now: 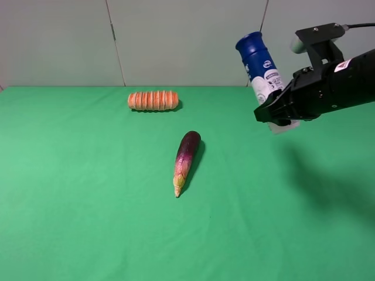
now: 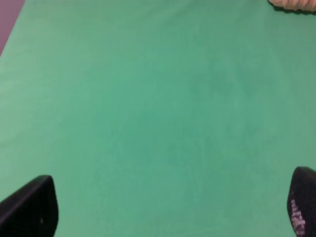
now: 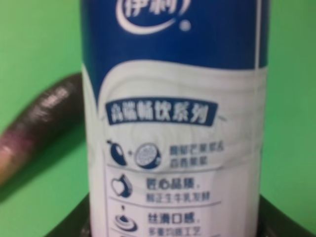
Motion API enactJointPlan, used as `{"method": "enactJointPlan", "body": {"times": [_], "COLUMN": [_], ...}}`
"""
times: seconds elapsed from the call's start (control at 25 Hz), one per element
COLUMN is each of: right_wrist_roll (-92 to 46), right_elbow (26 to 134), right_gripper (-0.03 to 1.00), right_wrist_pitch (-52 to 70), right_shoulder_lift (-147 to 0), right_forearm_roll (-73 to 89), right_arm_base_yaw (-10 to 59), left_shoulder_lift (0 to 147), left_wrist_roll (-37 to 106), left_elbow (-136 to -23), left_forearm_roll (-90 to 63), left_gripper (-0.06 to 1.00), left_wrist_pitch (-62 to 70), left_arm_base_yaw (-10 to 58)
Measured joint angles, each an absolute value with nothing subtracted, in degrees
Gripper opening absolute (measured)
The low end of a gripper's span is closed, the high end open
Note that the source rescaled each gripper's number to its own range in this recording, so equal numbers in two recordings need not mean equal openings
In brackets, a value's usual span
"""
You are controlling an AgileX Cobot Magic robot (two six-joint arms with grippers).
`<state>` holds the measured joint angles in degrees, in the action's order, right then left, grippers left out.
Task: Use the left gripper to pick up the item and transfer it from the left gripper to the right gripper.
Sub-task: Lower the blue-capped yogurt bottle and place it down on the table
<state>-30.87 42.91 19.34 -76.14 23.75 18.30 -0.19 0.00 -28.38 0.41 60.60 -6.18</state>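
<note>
The item (image 1: 261,67), a bottle with a dark blue cap and upper part and a white printed lower body, hangs tilted in the air at the upper right. My right gripper (image 1: 280,114) is shut on its white lower end, well above the table. In the right wrist view the item (image 3: 175,123) fills the frame, its label close and upright. My left gripper (image 2: 170,207) is out of the exterior high view. Its own view shows two black fingertips (image 2: 29,207) far apart over bare green cloth, open and empty.
A purple eggplant (image 1: 187,153) lies near the middle of the green table (image 1: 88,193), left of and below the held item; it also shows as the eggplant (image 3: 34,131) behind the bottle. A ridged orange roll (image 1: 153,100) rests near the back edge.
</note>
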Motion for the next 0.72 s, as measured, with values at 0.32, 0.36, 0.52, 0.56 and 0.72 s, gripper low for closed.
{"method": "enactJointPlan", "body": {"times": [0.32, 0.36, 0.52, 0.56, 0.72], "right_wrist_roll": [-29.3, -28.7, -26.6, -26.1, -25.1], "right_elbow": [42.9, 42.9, 43.0, 43.0, 43.6], "right_gripper": [0.04, 0.04, 0.04, 0.04, 0.04], "right_wrist_pitch": [25.5, 25.9, 28.4, 29.2, 31.6], "right_shoulder_lift": [-79.4, -79.9, -82.8, -83.9, -88.7], "right_forearm_roll": [21.1, 20.7, 18.9, 18.7, 18.2], "right_arm_base_yaw": [10.9, 10.2, 8.5, 8.3, 8.3], "left_shoulder_lift": [-0.2, -0.2, -0.2, -0.2, -0.2], "left_wrist_roll": [0.0, 0.0, 0.0, 0.0, 0.0], "left_elbow": [-28.4, -28.4, -28.4, -28.4, -28.4], "left_forearm_roll": [0.4, 0.4, 0.4, 0.4, 0.4], "left_gripper": [0.87, 0.87, 0.87, 0.87, 0.86], "left_wrist_pitch": [60.6, 60.6, 60.6, 60.6, 60.6], "left_arm_base_yaw": [-6.2, -6.2, -6.2, -6.2, -6.2]}}
